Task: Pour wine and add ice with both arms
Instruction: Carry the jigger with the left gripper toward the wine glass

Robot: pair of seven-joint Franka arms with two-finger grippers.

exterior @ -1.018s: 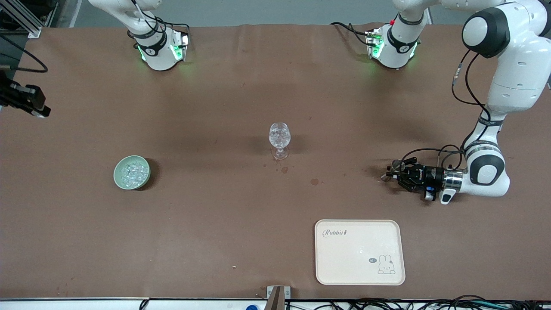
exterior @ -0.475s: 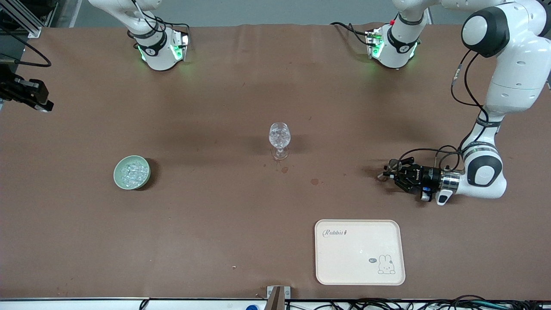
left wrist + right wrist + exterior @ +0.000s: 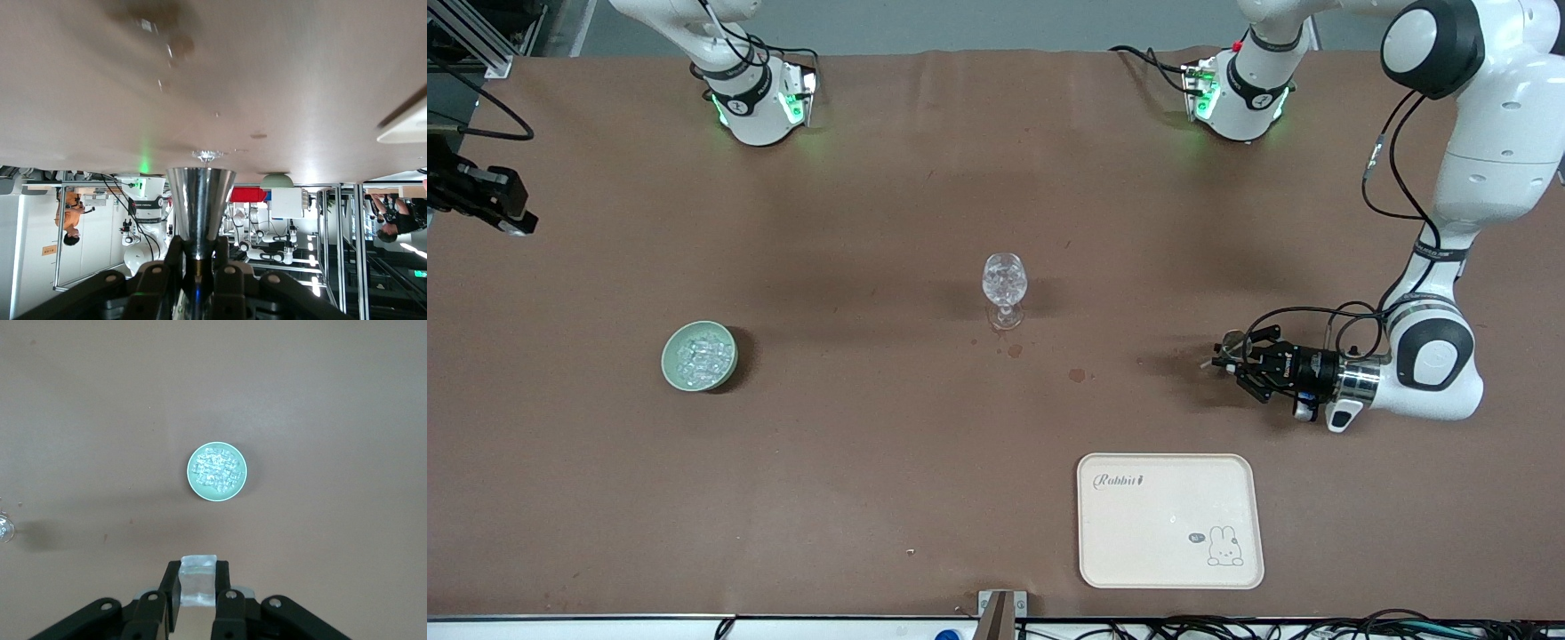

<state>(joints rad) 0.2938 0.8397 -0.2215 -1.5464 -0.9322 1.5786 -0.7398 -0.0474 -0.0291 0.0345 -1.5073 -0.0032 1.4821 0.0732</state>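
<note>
Ice (image 3: pixel 215 472) fills one green bowl (image 3: pixel 193 482); right gripper (image 3: pixel 199 592) pinches one cube (image 3: pixel 199 580) between its fingers; left gripper (image 3: pixel 198 261) clamps one metal cup (image 3: pixel 200 207); one glass (image 3: pixel 1005 283), one tray (image 3: pixel 1170 520).

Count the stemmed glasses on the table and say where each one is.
1. The stemmed glass stands mid-table, between the green bowl and the left gripper.

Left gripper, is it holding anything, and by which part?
Yes. The left gripper is shut on a small metal cup, gripped at its narrow base, over the table.
</note>
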